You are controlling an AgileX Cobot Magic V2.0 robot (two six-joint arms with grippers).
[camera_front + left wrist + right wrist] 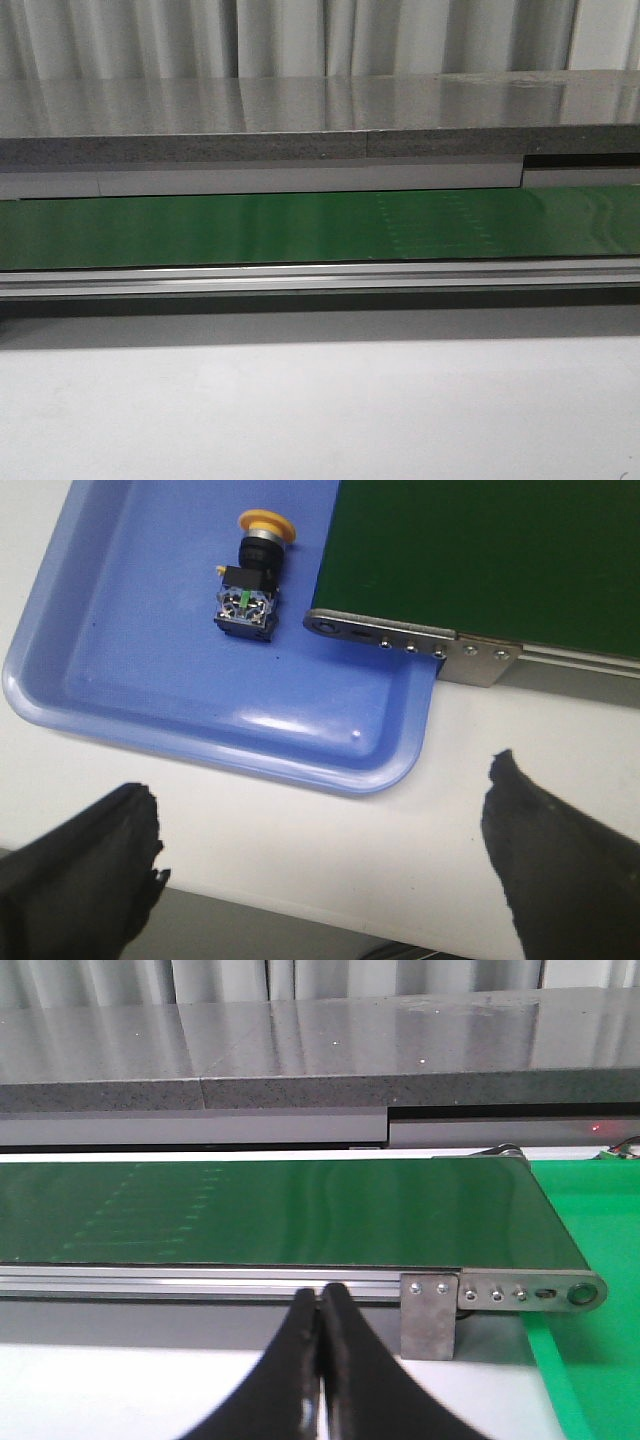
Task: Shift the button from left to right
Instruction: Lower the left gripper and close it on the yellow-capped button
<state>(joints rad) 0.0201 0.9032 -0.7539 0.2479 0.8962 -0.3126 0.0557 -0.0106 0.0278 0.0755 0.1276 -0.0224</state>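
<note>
The button (251,575) is seen in the left wrist view, lying on its side in a blue tray (150,715), yellow cap pointing away from the camera, black body with green and pale marks facing up. It is about midway across the tray, near the belt's end, not touching the tray wall. The tray sits on a white table (500,730), one side tucked under the belt's metal end bracket (410,638).

The left gripper (325,850) is held wide open, nothing between the fingers (90,870); it hangs over the table just outside the tray rim, apart from the button.

The right gripper (320,1370) is seen with fingers pressed together, tips touching, nothing held. It is placed in front of the belt's aluminium rail (200,1280), near the belt's other end, where a bright green surface (590,1230) is seen beside the bracket (430,1315).

In the front view only the green belt (300,230), its rail (300,280), a grey shelf (300,120) behind and the white table (300,410) are shown; no arm and no button can be seen there.
</note>
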